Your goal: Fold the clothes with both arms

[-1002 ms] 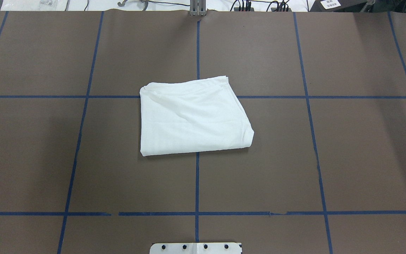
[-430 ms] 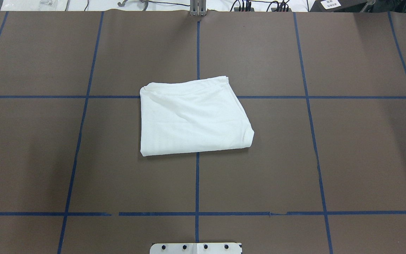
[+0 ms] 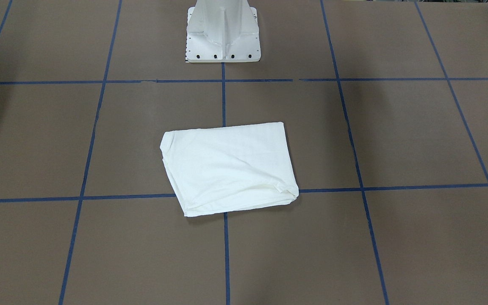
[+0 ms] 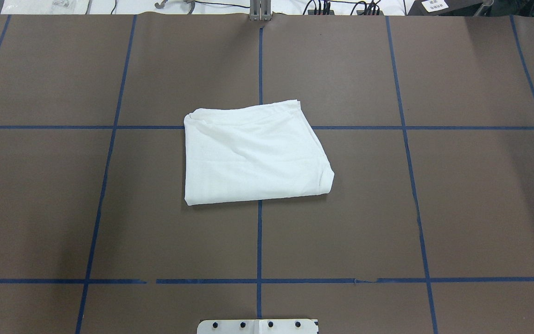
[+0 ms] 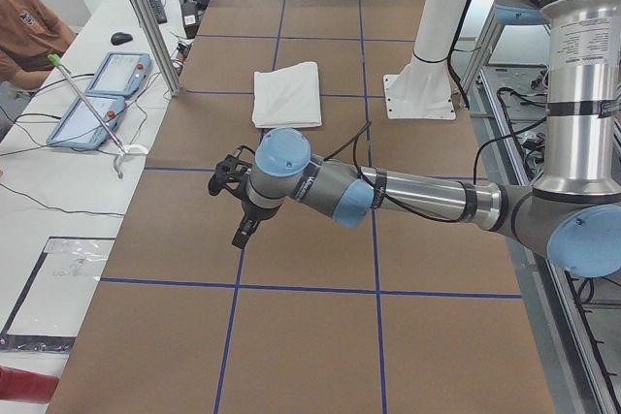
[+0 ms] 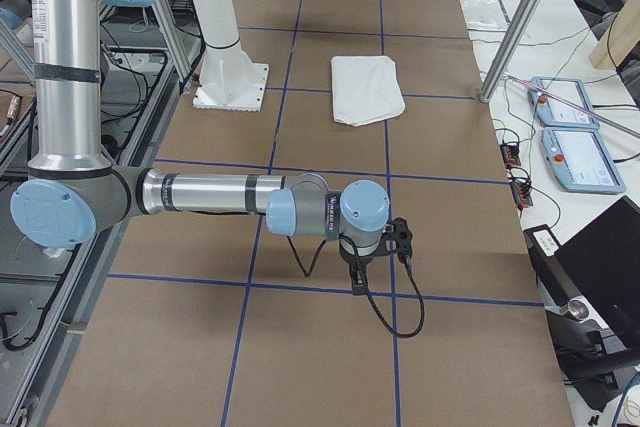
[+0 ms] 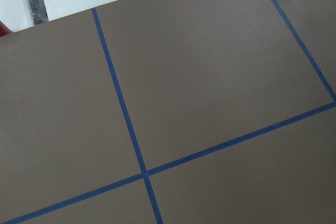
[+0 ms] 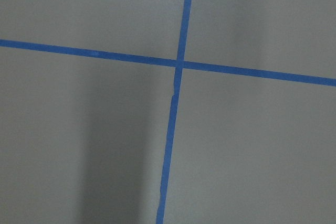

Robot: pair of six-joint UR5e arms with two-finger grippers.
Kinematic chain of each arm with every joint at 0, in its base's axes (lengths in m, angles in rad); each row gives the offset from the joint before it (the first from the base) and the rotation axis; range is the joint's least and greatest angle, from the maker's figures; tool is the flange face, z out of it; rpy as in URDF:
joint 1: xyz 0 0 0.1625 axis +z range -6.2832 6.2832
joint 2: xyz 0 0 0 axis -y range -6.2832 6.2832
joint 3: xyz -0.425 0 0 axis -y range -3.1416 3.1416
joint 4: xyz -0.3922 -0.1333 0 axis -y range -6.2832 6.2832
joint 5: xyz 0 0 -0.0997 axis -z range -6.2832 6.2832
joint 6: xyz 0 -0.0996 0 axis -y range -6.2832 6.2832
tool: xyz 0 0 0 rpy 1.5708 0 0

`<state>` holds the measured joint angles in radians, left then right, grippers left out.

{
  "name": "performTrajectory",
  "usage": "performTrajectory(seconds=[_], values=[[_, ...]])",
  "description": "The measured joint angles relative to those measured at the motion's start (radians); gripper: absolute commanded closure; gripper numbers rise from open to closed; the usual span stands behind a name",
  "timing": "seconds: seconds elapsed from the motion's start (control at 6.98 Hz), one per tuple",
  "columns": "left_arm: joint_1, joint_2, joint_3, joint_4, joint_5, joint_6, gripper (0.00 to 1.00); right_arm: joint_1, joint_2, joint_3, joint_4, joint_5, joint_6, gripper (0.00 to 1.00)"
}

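Observation:
The clothes are one white T-shirt [image 4: 253, 155], folded into a compact rectangle and lying flat at the table's centre across a blue tape crossing. It also shows in the front view as the T-shirt [image 3: 227, 169] and small in the side views [image 5: 287, 94] [image 6: 366, 89]. Both arms are pulled far back toward the table's ends, away from the shirt. The left gripper [image 5: 221, 183] hangs high over bare table, and so does the right gripper [image 6: 403, 239]. Only the side views show them, so I cannot tell whether they are open or shut. The right wrist view shows only table, the left also some of the bench beyond it.
Brown table cover [image 4: 387, 208] is marked with a grid of blue tape. The white pedestal base [image 3: 223, 31] stands at the robot's edge. Tablets [image 5: 102, 94] and cables lie on the bench beyond the table, where a person's sleeve [image 5: 24, 21] shows.

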<state>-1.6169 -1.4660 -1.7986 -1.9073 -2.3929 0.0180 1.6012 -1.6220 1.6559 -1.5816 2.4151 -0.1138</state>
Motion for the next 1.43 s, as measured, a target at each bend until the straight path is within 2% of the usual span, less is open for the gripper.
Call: performTrajectory(seconds=[0.86, 1.43], values=[[0.006, 0.027, -0.077, 0.033, 0.02, -0.041, 0.0, 0.031, -0.028, 0.032, 0.0, 0.004, -0.007, 0.0], [0.009, 0.051, -0.069, 0.031, 0.022, -0.042, 0.0, 0.006, -0.039, 0.035, -0.004, -0.021, -0.003, 0.0]])
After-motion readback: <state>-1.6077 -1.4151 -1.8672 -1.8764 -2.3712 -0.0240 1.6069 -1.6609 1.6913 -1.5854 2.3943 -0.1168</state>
